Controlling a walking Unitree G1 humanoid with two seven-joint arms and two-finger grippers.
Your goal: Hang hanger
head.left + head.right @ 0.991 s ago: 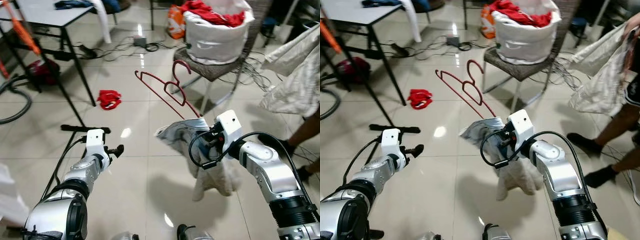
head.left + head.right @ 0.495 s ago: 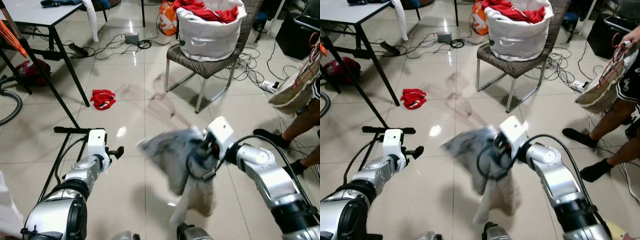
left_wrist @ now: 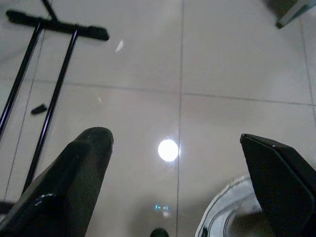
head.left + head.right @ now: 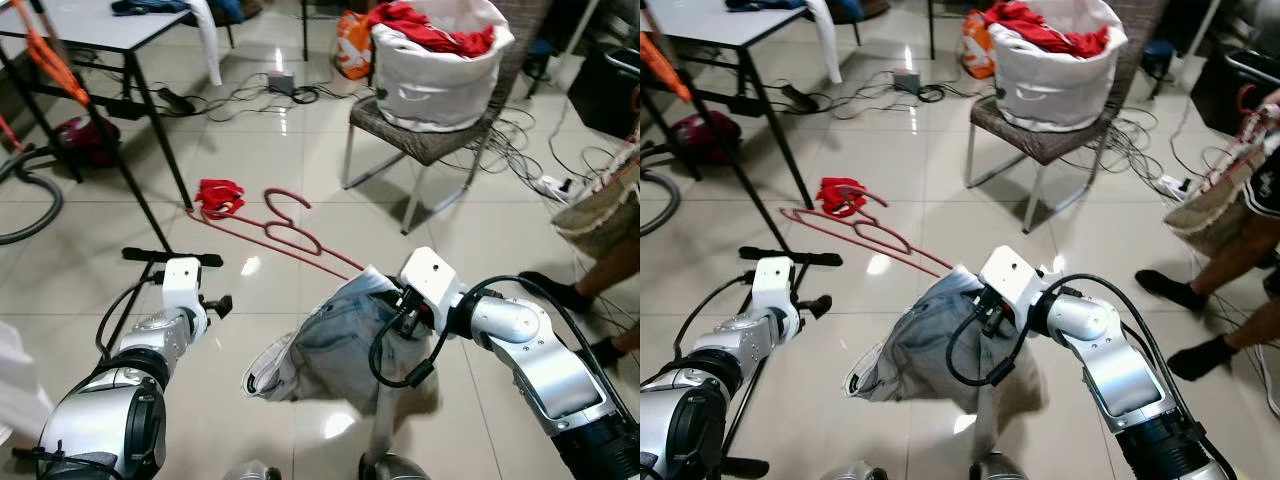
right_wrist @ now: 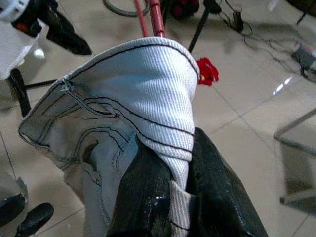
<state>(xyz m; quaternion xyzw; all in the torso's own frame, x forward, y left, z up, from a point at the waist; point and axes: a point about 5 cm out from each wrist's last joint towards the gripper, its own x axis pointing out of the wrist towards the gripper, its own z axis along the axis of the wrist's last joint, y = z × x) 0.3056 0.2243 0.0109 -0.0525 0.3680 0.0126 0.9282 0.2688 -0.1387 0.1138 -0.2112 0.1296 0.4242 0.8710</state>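
A dark red hanger [image 4: 262, 232] slants low over the floor, its hook toward the left, and its rod [image 5: 157, 17] comes out of a pale grey denim garment [image 4: 330, 345]. My right gripper [image 5: 170, 185] is shut on a fold of that garment's white ribbed cloth, and the rest droops below it [image 4: 910, 350]. The right gripper [image 4: 400, 305] is held out at the middle of the scene. My left gripper [image 3: 177, 182] stands open over bare tiles, its fingers [image 3: 64, 187] wide apart, out at the left [image 4: 224, 302].
A chair [image 4: 425, 140] with a white laundry bag [image 4: 440, 70] of red clothes stands ahead. A table [image 4: 90, 25], the black base of a rack [image 4: 170, 257], a red cloth [image 4: 218, 193] and cables lie left. A person [image 4: 1230, 255] holding a garment stands right.
The hanger and garment have swung down and to the left, from pointing up toward the chair to slanting low over the floor. The left arm has barely moved.
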